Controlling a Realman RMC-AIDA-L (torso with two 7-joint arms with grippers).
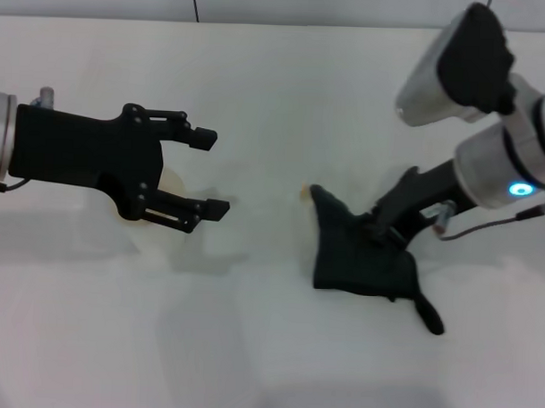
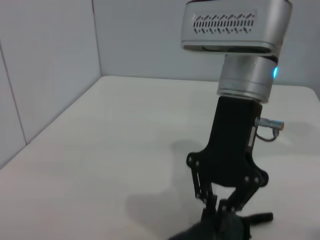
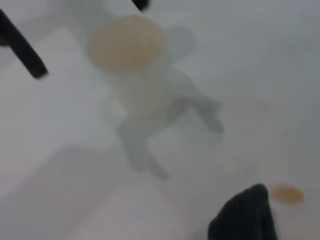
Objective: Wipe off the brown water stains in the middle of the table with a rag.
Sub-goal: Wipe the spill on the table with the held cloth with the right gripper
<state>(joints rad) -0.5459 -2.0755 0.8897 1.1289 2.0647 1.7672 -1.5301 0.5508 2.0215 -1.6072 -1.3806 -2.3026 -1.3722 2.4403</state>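
Right black pincer (image 1: 379,231) is held low over the wide, plain white bench (image 1: 250,346), and from my head view its fingers are pressed together into the dark grey-black soft rag (image 1: 360,256); the left wrist view shows the same thing from the front, the two fingers converging on a bunch of cloth (image 2: 220,227) just above the bench surface (image 2: 100,165). I read that as clamped on the rag.

The rag lies right of the bench's middle. Its long axis runs diagonally: one pointed corner aims up and toward the robot's left, and the narrow tail-like corner trails the opposite way, toward the robot's right and nearer to me. The broad folded body sits between them, under the pincer.

Just off that upper corner I see a small orange-brown remnant of the water stains (image 1: 304,192), touching or almost touching the cloth edge (I can't say which). In the right wrist view the same spot shows as a little orange-brown blotch (image 3: 286,193) just beside the dark rag corner (image 3: 245,215).

Left black pincer (image 1: 197,173) hangs over the left part of the bench with its fingers spread wide apart, gripping nothing. Beneath it, partly hidden, lies a flat, round, brownish stain (image 1: 170,184); the right wrist view shows that stain flat on the bench, though blurred, and well apart from the rag.
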